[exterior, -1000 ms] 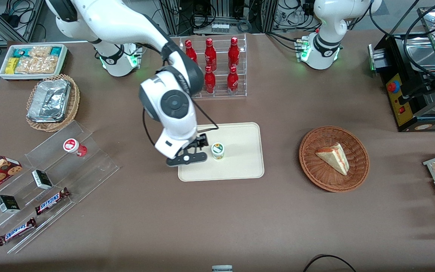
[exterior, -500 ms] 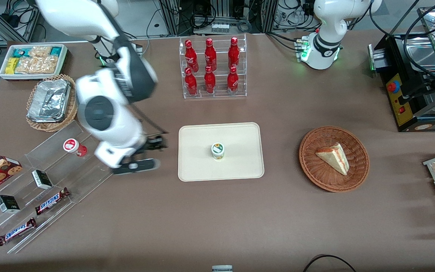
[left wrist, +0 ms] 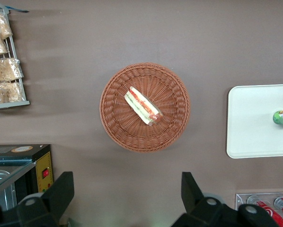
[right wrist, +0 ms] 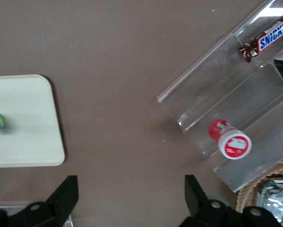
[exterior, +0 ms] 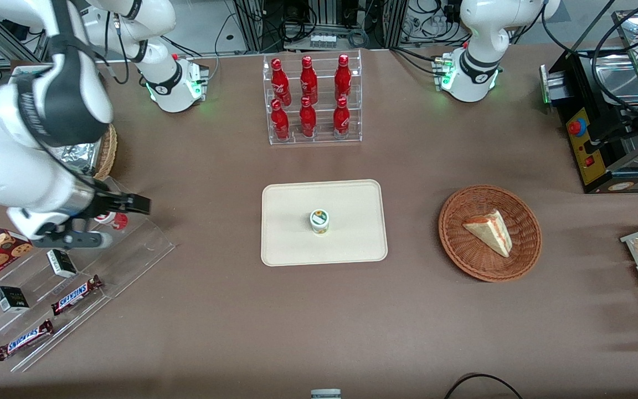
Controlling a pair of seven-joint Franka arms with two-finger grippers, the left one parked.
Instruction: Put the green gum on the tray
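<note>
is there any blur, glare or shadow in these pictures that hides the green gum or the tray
Front view: sharp, evenly lit; green gum stands clear on the tray; gripper, fingers open, hangs over the clear stepped stand, which shows faint glare. Right wrist view: soft shadow beside the gum, which sits at the frame's edge. Left wrist view: gum also cut by the edge.

Brown table (exterior: 319,310) bears tray (exterior: 352,244), basket (exterior: 457,244).

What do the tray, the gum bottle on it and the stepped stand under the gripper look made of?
Tray: matte cream, probably plastic or pulp, no glare. Green gum: likely plastic, with white lid and printed label. Stepped stand: clear acrylic, table showing through. The open gripper hangs above the stand.
</note>
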